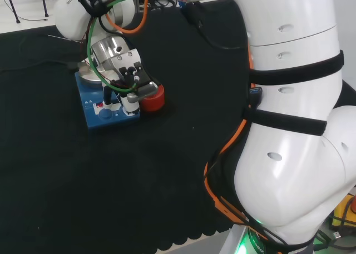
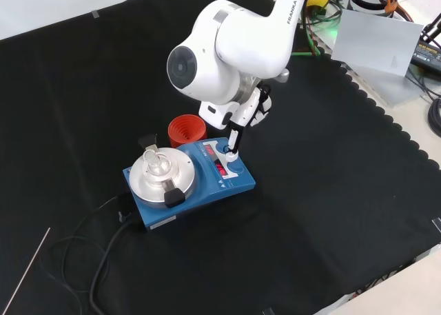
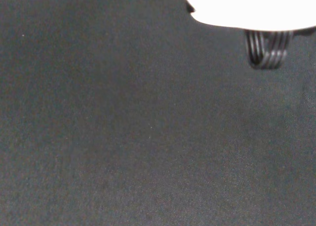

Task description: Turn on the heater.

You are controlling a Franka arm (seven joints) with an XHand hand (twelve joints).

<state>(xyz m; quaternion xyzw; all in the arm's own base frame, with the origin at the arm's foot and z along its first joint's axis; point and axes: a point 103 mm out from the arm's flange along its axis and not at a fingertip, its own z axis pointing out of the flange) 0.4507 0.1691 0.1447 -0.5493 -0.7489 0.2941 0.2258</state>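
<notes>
The heater (image 2: 238,185) is a blue box with a round silver plate (image 2: 180,178) on top; a small clear glass piece (image 2: 153,160) stands on the plate. A red readout (image 2: 222,169) glows on its sloped front panel. The hand (image 2: 242,116) hangs just above that panel, one straight dark finger (image 2: 233,141) reaching down so its white tip meets the panel by a blue knob; the other fingers are drawn back. In the head view the hand (image 1: 131,75) covers the heater's (image 1: 97,116) right side, a white fingertip (image 1: 130,101) on the panel.
A red ribbed ring (image 2: 186,130) stands right behind the heater, also the red ring (image 1: 153,97) beside the hand. The heater's black cable (image 2: 103,256) trails toward the front left. The arm's big white link (image 2: 220,46) hangs over the spot. Black cloth (image 3: 123,137) lies below the wrist.
</notes>
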